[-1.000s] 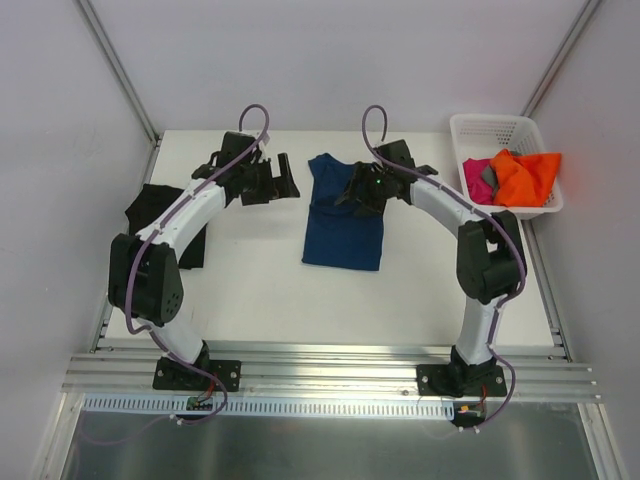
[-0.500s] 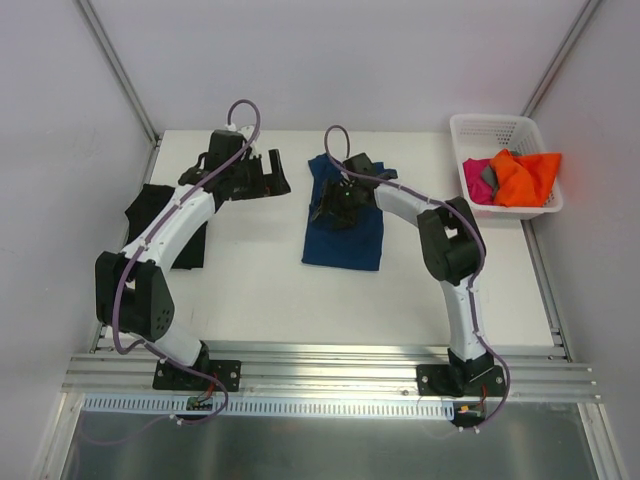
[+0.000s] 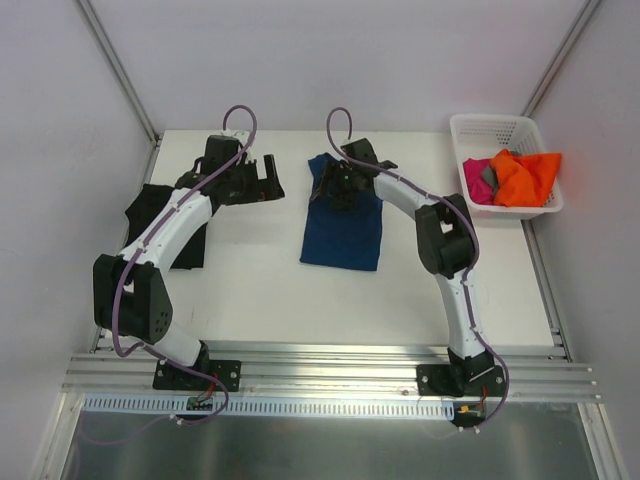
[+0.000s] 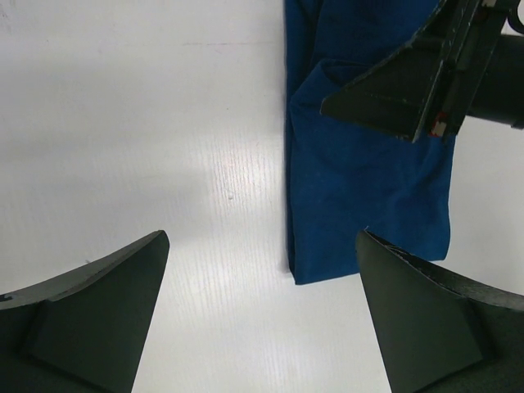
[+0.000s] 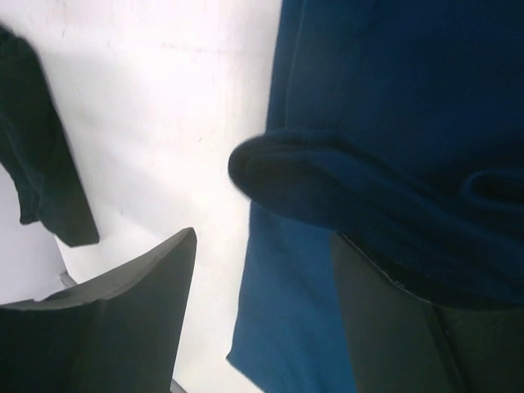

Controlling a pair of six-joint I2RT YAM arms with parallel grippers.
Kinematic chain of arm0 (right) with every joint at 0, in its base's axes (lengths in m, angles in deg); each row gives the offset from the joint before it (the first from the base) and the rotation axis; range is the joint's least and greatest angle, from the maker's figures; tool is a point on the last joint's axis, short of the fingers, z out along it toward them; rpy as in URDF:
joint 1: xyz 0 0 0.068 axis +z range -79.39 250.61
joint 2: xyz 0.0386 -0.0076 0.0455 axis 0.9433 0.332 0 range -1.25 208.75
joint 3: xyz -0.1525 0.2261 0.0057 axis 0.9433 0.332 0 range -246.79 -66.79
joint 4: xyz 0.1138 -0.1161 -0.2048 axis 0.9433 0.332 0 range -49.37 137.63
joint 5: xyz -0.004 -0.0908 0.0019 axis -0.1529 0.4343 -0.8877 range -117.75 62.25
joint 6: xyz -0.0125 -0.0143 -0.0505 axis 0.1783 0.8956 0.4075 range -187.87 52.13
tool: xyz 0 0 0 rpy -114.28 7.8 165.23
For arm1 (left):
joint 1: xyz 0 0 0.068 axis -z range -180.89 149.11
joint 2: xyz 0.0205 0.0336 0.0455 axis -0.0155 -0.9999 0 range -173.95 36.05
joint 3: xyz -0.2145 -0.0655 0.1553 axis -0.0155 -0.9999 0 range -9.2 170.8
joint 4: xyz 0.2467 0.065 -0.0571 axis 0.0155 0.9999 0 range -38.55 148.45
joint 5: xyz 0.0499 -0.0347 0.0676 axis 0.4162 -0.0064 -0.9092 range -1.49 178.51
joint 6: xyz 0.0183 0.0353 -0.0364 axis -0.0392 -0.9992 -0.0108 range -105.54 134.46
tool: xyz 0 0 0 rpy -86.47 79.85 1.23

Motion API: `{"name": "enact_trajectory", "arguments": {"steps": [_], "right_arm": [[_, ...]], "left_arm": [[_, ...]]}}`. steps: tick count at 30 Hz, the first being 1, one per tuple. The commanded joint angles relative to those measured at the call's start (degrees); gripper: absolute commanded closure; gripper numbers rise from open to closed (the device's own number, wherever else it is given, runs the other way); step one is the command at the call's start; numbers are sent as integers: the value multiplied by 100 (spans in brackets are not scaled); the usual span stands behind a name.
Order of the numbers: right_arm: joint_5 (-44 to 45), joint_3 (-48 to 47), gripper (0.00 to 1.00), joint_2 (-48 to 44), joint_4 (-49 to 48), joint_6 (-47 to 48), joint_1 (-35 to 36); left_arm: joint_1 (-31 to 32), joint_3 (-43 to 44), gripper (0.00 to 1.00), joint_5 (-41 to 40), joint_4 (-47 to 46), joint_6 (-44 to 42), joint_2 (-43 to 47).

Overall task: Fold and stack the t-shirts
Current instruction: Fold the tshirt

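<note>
The navy shirt (image 3: 343, 228) lies in the middle of the table (image 3: 250, 285), its long axis pointing away from the arms, and the right tool (image 3: 335, 190), fingers apart, is over its far end, the wide-open left tool (image 3: 268, 180) just beside.

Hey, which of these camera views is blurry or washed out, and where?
Top external view: sharp, evenly lit, only soft shadows. Left wrist view: a glare patch on the white table. Right wrist view: the navy blue cloth t-shirt bunched near the lens is blurred, and the table beside it is washed out.
</note>
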Motion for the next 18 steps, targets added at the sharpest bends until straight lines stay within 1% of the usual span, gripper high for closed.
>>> {"name": "enact_trajectory", "arguments": {"steps": [1, 6, 10, 13, 17, 18], "right_arm": [[299, -580, 30, 284, -126, 168, -181], [554, -1125, 30, 453, -196, 380, -392], [625, -969, 30, 198, -319, 450, -454], [581, -592, 30, -206, -354, 511, -454], [484, -117, 29, -1004, -145, 774, -489], [475, 15, 29, -1381, -48, 836, -507]], "left_arm": [[-33, -17, 1, -129, -83, -167, 308], [-51, -34, 1, -129, -47, -193, 317], [-42, -140, 1, -24, -56, -53, 317], [-42, -341, 1, 169, -56, 88, 361], [-51, -666, 1, 599, -30, 53, 492], [-51, -763, 1, 713, -12, 44, 553]]}}
